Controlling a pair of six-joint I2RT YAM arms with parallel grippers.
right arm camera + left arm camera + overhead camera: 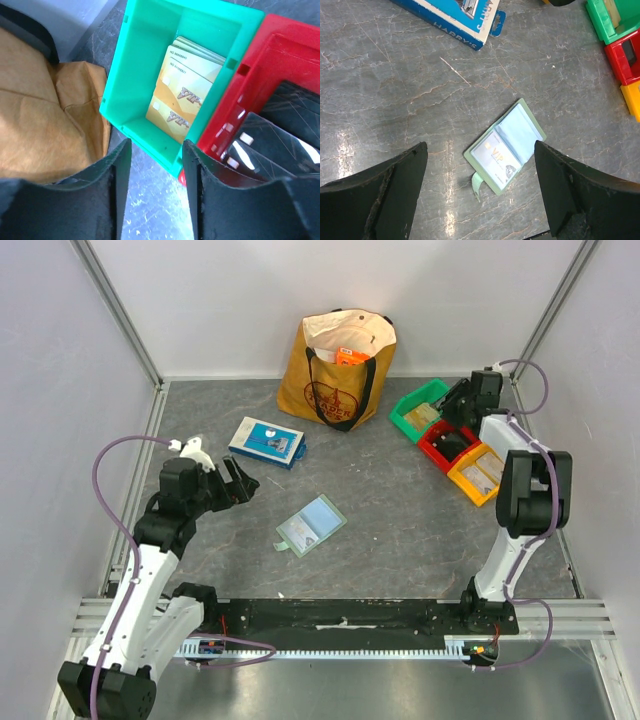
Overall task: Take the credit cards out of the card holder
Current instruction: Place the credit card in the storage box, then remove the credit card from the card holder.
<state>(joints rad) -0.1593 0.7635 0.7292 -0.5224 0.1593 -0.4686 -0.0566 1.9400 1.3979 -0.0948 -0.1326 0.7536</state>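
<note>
The pale green card holder (311,525) (506,145) lies open on the grey table, its strap pointing toward me. A light credit card marked VIP (497,159) sits in its clear left pocket. My left gripper (240,483) (480,147) hovers to the holder's left, open wide and holding nothing. My right gripper (453,410) (156,150) hangs over the near corner of the green bin (145,35), jaws apart with nothing between them. Gold credit cards (187,95) lie stacked in that bin. Black cards (280,137) lie in the red bin (260,75).
Green (408,405), red (432,443) and yellow (462,480) bins stand in a row at the right. A brown paper bag (337,370) (45,115) stands at the back. A blue-and-white flat box (267,440) (455,17) lies behind the holder.
</note>
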